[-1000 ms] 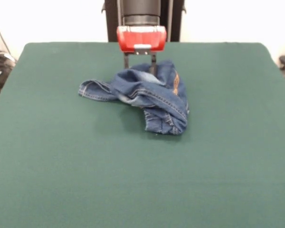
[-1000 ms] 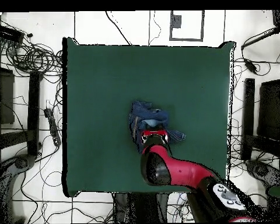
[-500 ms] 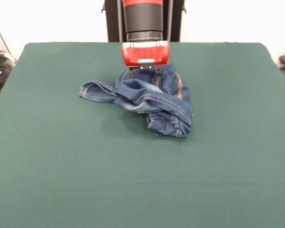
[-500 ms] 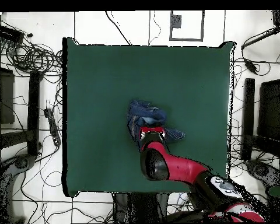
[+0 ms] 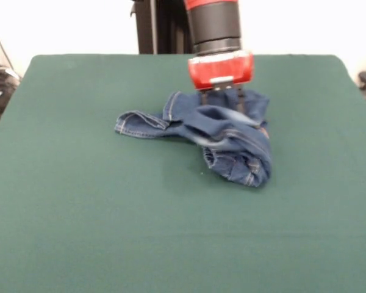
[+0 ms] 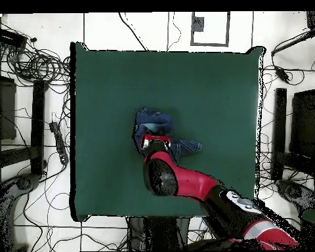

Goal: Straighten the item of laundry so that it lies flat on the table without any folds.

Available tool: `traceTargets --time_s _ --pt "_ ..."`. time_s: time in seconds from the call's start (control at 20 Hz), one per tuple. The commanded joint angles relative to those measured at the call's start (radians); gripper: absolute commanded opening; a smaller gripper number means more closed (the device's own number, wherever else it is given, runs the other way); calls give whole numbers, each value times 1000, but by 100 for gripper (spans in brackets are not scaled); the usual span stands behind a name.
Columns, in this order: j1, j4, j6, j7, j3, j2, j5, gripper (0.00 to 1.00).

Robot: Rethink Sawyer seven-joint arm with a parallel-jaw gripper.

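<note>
Jeans bunched at mid-table — gripper reaching into them

We are seeing the gripper (image 5: 221, 93) pressing into the crumpled jeans (image 5: 222, 135) on the table (image 5: 79, 213) — fingers spread wide open.

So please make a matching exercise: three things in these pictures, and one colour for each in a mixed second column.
Things:
1. jeans
2. table
3. pincer housing

Colours:
a. dark green
b. red
c. blue

Pairs: 1-c, 2-a, 3-b
</note>
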State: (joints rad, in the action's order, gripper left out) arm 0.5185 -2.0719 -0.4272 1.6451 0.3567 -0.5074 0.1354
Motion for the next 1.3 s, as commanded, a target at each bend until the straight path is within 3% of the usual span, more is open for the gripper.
traceTargets --time_s 0.05,0.25,0.8,0.9,1.1,1.3 --pt "-70 -68 191 350 256 -6 -143 100" --pt "-110 -88 202 363 243 -43 -204 100" --pt "-72 -87 196 386 334 30 -199 100" --pt "-96 -107 204 396 308 -17 -234 100" --pt "-202 -172 282 400 147 -217 -382 100" --pt "-313 -187 590 415 28 -419 -550 100"
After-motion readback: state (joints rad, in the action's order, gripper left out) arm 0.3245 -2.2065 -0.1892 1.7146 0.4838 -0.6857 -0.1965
